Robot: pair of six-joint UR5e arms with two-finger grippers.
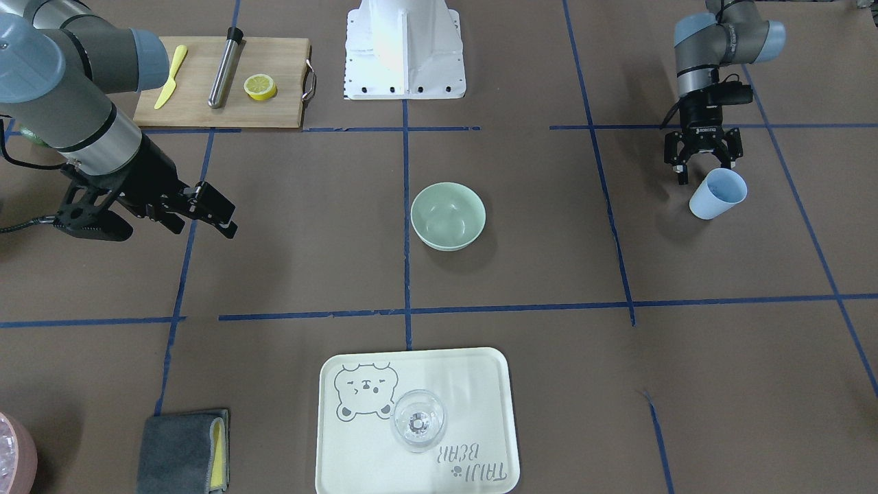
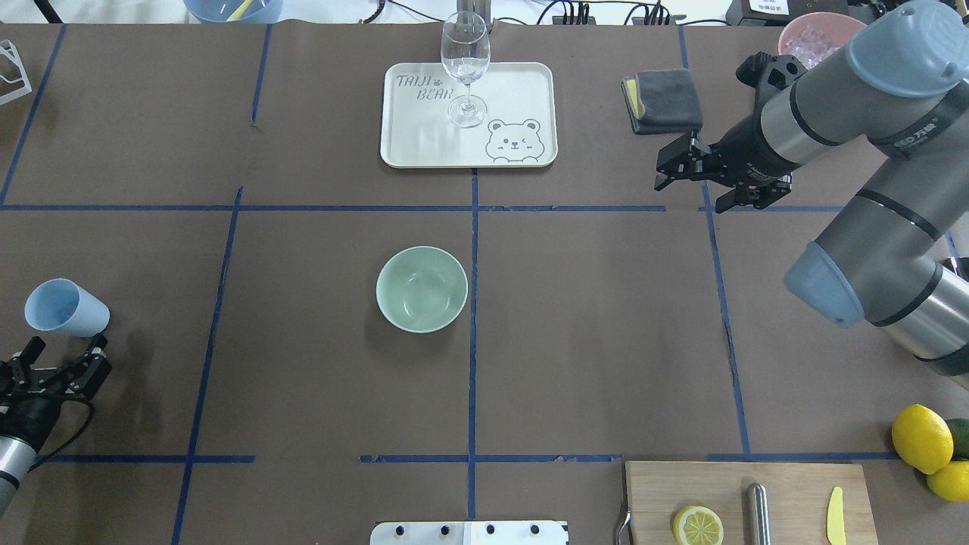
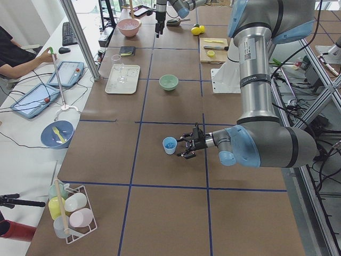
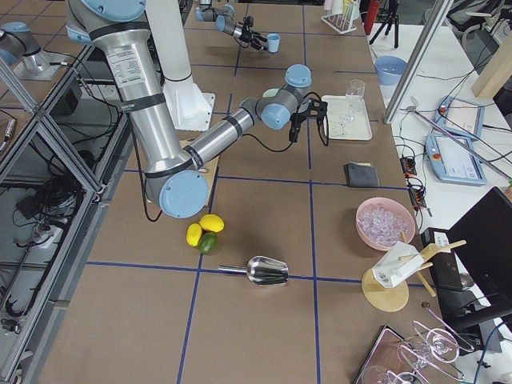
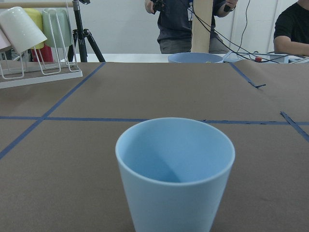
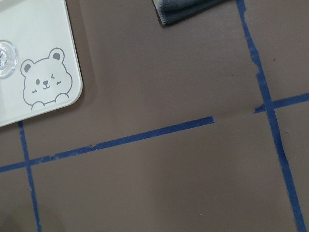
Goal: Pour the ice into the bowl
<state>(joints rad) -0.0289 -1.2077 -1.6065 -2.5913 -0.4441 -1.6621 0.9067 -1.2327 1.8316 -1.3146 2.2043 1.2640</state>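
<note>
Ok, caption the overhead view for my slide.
Empty bowl mid-table; open left gripper by the blue cup, right gripper near the grey cloth.

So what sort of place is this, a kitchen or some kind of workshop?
Probably a robotics test lab: a left arm and right arm stand over a table gridded with blue tape, kitchen props like the bowl are laid out, and a person sits at tablets alongside.
</note>
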